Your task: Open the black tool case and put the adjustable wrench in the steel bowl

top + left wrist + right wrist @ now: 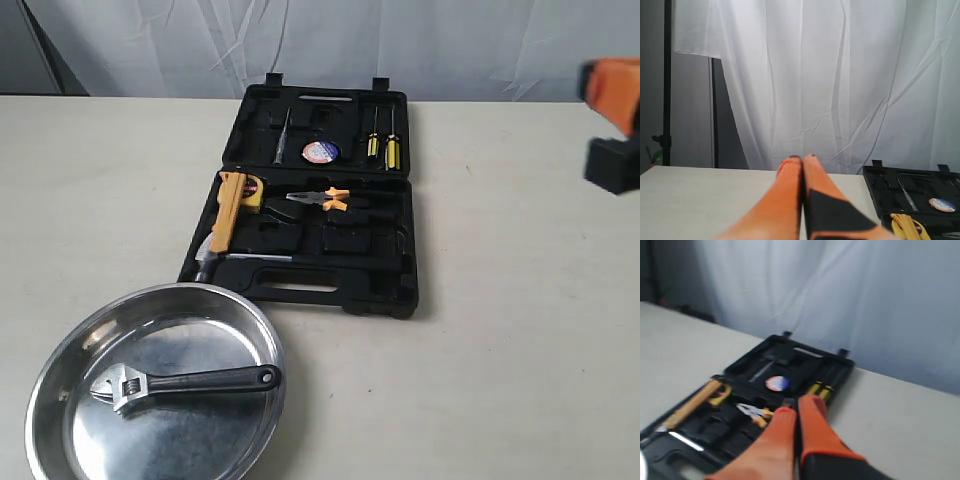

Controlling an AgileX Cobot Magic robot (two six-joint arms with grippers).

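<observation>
The black tool case lies open flat at the table's middle, lid half at the back. The adjustable wrench, silver jaws and long black handle, rests inside the steel bowl at the front left. My left gripper is shut with nothing in it, held above the table with the case off to one side; it is out of the exterior view. My right gripper is shut and empty, raised well to the right of the case; part of it shows at the right edge.
In the case sit a yellow-handled hammer, orange-handled pliers, two yellow-and-black screwdrivers, a thin metal tool and a tape roll. A white curtain hangs behind the table.
</observation>
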